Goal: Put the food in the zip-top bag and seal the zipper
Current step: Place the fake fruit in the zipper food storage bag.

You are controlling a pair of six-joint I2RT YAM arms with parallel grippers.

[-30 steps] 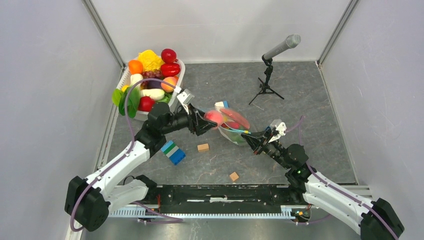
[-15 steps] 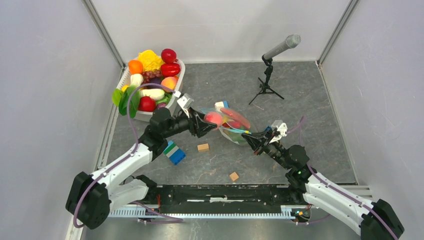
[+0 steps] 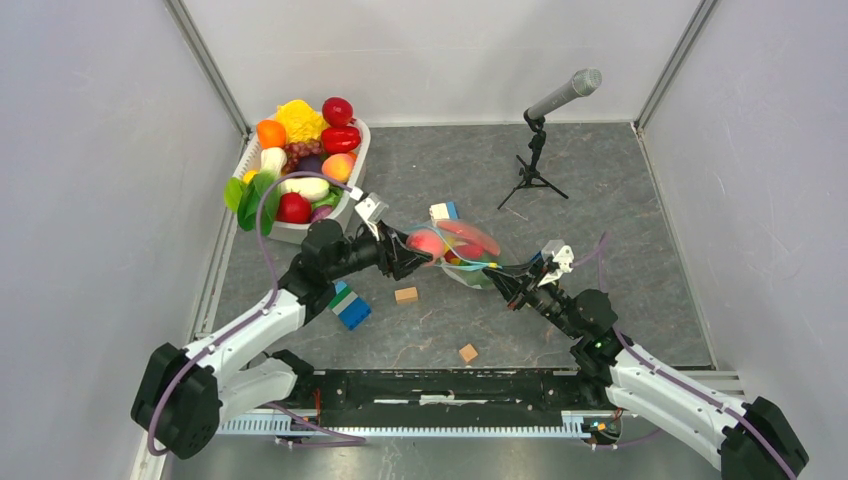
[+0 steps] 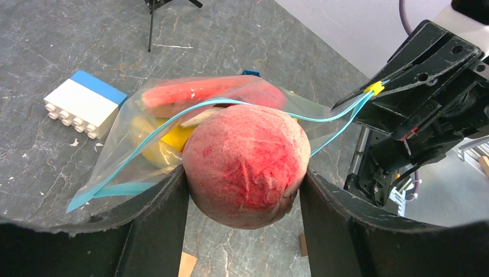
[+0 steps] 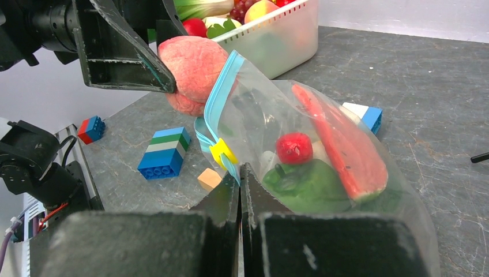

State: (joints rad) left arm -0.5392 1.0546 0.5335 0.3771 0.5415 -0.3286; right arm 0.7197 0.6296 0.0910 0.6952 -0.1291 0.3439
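Over the past second the left gripper had sunk slightly toward the near edge, its jaws clamped on the pink peach. The peach sat at the open mouth of the zip-top bag, touching the zipper. The bag had stayed about where it was. The right gripper stayed pinched together on the zipper beside the yellow slider. More food lay in the white tub.

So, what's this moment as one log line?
left gripper: holds peach at bag mouth | right gripper: pinches zipper | bag: open
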